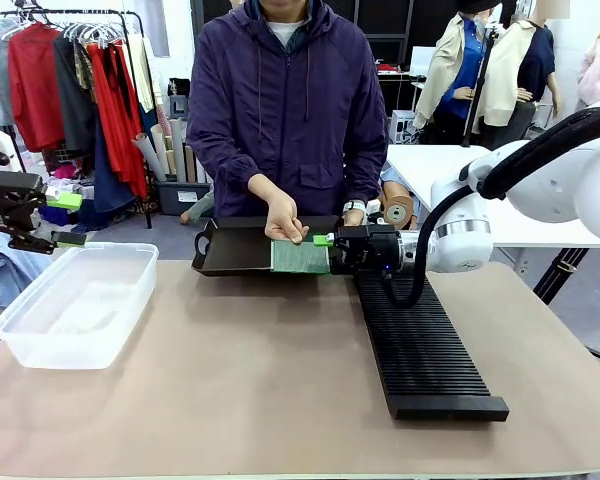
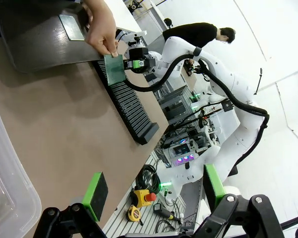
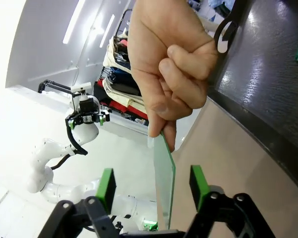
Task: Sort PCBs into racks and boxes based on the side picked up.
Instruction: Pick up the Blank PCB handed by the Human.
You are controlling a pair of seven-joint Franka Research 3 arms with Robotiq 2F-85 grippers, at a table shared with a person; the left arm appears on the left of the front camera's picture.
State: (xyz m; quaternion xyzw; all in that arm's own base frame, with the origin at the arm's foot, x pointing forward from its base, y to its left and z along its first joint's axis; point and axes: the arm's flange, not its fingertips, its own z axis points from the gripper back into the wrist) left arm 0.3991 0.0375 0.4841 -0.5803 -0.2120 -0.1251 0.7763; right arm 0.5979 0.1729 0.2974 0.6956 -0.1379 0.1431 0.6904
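Now: handover point. The person's hand (image 1: pixel 283 220) holds one circuit board (image 1: pixel 300 257) by its far edge, over the near rim of the dark tray (image 1: pixel 230 250), just beyond the far end of the rack (image 1: pixel 420 350).

Key relation: the board's long axis runs across the surface (image 1: pixel 260 400) and its free short edge points at the robot's right hand (image 1: pixel 325 245), which reaches in level from the right. In the right wrist view the board is edge-on between the two green pads with a gap on each side. The right hand is spread astride the board and not yet pinching it. The next move, as I judge it, is only a squeeze, with no shift needed.

The robot's left hand (image 1: pixel 70 220) hangs well apart at the far left, above the end of the tub (image 1: pixel 75 300); it is spread wide and holds nothing. The right arm is much the nearer.

Materials:
- Board: thin, stiff and flat; the face toward the front camera is pale green and finely speckled.
- Rack: black, long, finely ribbed.
- Tub: clear plastic with a rounded rim.
- Tray: smooth and dark.
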